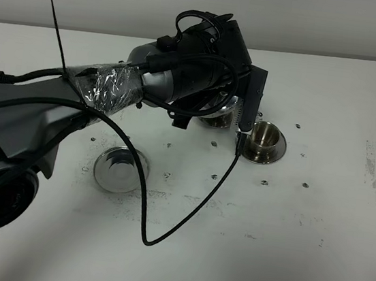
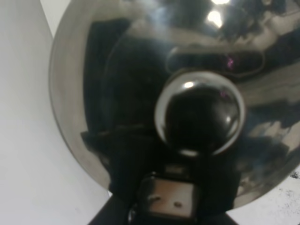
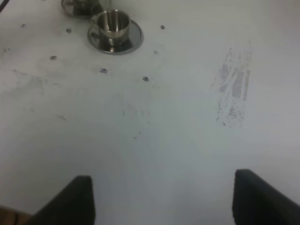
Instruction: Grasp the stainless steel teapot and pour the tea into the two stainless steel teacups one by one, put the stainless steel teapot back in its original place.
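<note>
Look for the pot right under the left claw, filling the left wrist view with its mirror dome and ball knob. Cannot make it out in the high view, hidden beneath the arm. Read that claw as closed, most likely on the pot's loop handle, though cannot see the contact itself. Note the right claw spread wide, holding nothing, hanging over bare table.

Expect weight: polished steel, rigid, probably with tea inside, so heavy in the belly and inclined to swing from a thin handle. Expect slipperiness too: smooth metal, little friction. Take it by the handle, never by the lid or knob, likely loose. Tip slowly to keep the lid seated.

Find one cup on its saucer just beside the left claw: small, light, easy to knock. Spot a second cup half hidden under the same claw. Cannot tell whether either holds tea. See the coaster, flat, round, raised at the rim, bare, well apart from the left claw, back toward the arm's base.
</note>
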